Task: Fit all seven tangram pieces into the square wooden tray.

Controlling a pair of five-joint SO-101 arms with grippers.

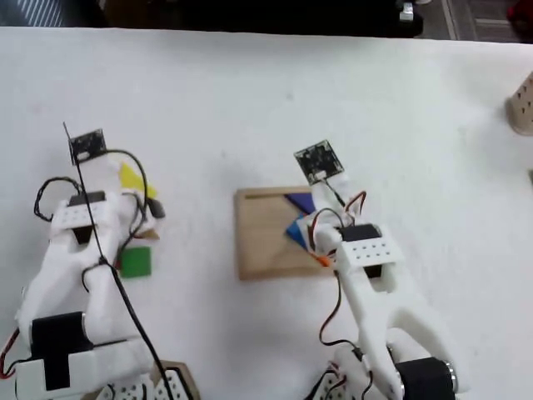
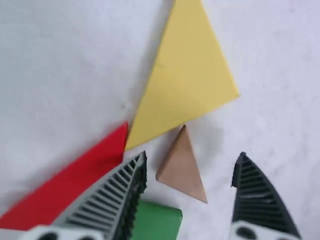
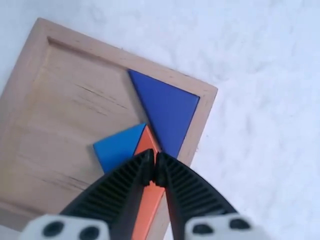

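Step in hand: seating a piece in the wooden tray (image 1: 265, 246), with a second piece being lined up for pickup. The right pincer (image 3: 155, 157) sits low over the tray's edge with its jaws narrow, closed on nothing above the orange piece (image 3: 146, 200), which lies in the tray beneath the tips. Just beyond it, inside the tray, lie the dark blue triangle (image 3: 165, 110), set against the rim, and the light blue piece (image 3: 117, 147), touching the orange tip; the rest of the tray floor is bare.

The left pincer (image 2: 192, 160) stands wide open above the bench (image 1: 250, 100); the small tan triangle (image 2: 181, 167) lies flat between its jaws. The yellow triangle (image 2: 187, 75), the red piece (image 2: 75, 185) and the green piece (image 2: 157, 222) lie close around it, well apart from the tray.

Judged progress: less than half; four pieces remain outside. Next move: leave the orange piece lying beside the blue pair; the left arm needs a straight descent, since the neighbours crowd the tan triangle.
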